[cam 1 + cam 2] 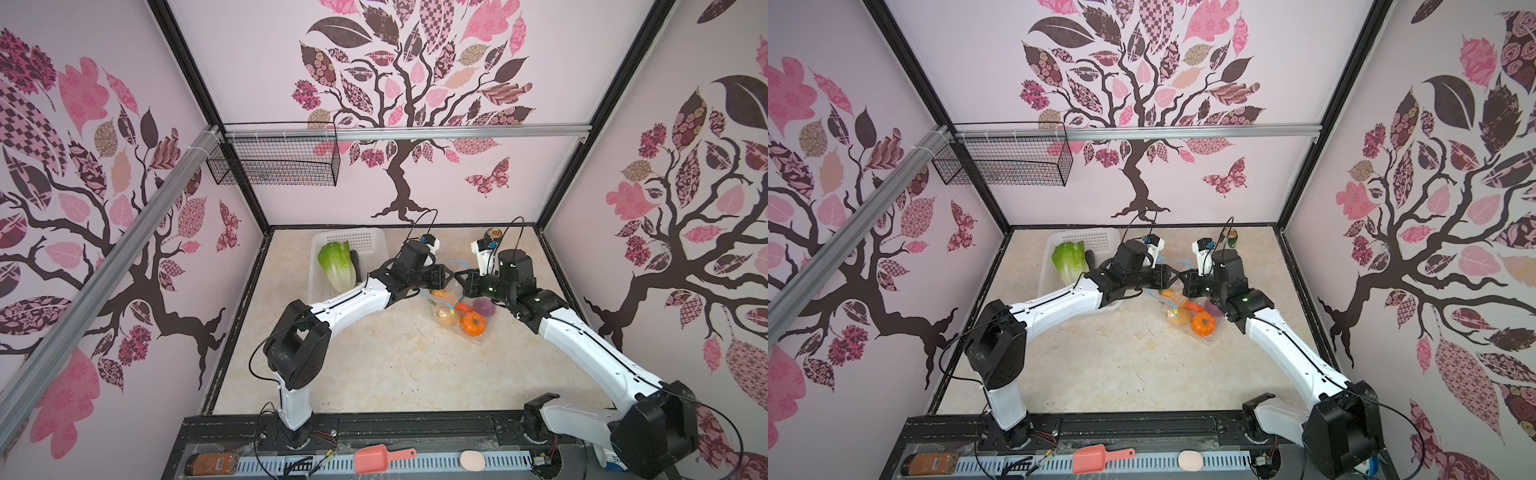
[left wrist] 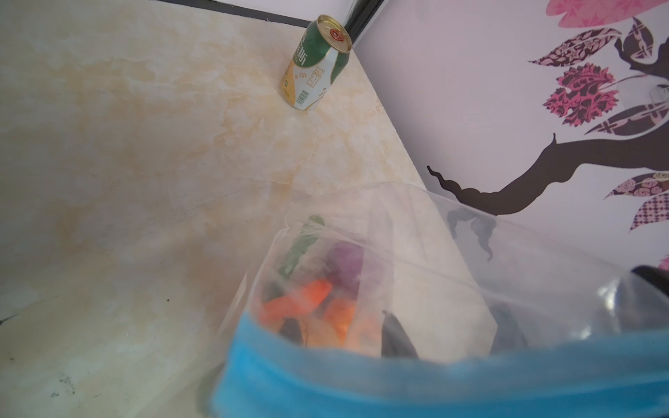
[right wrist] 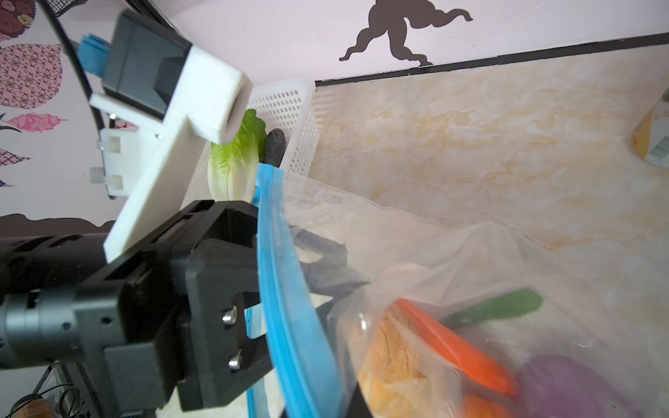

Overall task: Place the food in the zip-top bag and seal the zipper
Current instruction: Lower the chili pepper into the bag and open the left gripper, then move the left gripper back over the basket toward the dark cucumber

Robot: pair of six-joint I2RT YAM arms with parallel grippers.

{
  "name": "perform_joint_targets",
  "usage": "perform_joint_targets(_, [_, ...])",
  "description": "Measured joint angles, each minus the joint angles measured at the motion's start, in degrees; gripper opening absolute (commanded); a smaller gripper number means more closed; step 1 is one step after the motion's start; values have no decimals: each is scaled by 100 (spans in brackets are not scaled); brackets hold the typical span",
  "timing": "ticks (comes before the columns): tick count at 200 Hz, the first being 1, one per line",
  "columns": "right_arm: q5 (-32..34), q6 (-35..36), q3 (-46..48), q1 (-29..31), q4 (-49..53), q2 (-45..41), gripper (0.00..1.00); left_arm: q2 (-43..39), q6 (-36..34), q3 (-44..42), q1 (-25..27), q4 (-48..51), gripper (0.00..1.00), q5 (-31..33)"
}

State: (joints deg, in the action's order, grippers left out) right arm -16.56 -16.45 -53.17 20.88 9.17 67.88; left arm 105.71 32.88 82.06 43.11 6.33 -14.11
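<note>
1. Judging by how things lie, the bagging is partway done; the zip-top bag (image 3: 416, 246) lies mid-surface toward the right edge, its mouth raised between the two claws and its closed end toward the near edge; inside it show a pumpkin (image 1: 473, 323), an onion (image 1: 484, 308), a carrot (image 1: 464, 307) and a potato (image 1: 446, 318).
2. The right claw (image 1: 462, 277) is clenched and seems to pinch the bag's mouth rim; the left claw (image 1: 448, 277) sits at the same mouth from the other side, with the zipper (image 3: 286, 289) running across its front in the right wrist view; it is parted, not gripping.
3. The napa cabbage (image 1: 336, 264) and the eggplant (image 1: 356, 266) lie in the white basket (image 1: 361, 239) at the far-left corner, off to the left claw's side; the left arm is plainly nearer; the cabbage's long axis runs from far edge to near edge, leaves far, white stem near; the eggplant lies just beside it, on the side toward the bag, roughly parallel.
4. The basket's wall stands between these two and the bag, and the left forearm crosses the basket's near corner; a lift over the wall looks needed; the cabbage looks large against the mouth, so the rim likely has to be held wide.
5. A drink can (image 2: 316, 63) stands upright near the far edge, toward the right corner, well apart from the bag; the zipper is not yet sealed.
</note>
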Motion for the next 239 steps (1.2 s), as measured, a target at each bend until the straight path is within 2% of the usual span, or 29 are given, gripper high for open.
perform_joint_targets(43, [15,-2,0,0,0,0,0,-72,79,-7,-63,46,42,-247])
perform_joint_targets(72, [52,-2,0,0,0,0,0,-468,66,-122,-125,20,42,-295])
perform_joint_targets(131, [125,-2,0,0,0,0,0,-1283,15,-603,-354,-61,40,48])
perform_joint_targets(158, [168,-2,0,0,0,-11,0,-1331,-94,-739,-682,94,41,380])
perform_joint_targets(192, [181,-2,0,0,0,-90,0,-1294,-621,-667,-1130,546,46,1156])
perform_joint_targets(213, [184,-2,9,0,0,-111,0,-1019,-933,-299,-1357,868,49,1742])
perform_joint_targets(239, [199,-2,11,0,0,-111,0,-422,-1176,365,-1631,1231,51,2151])
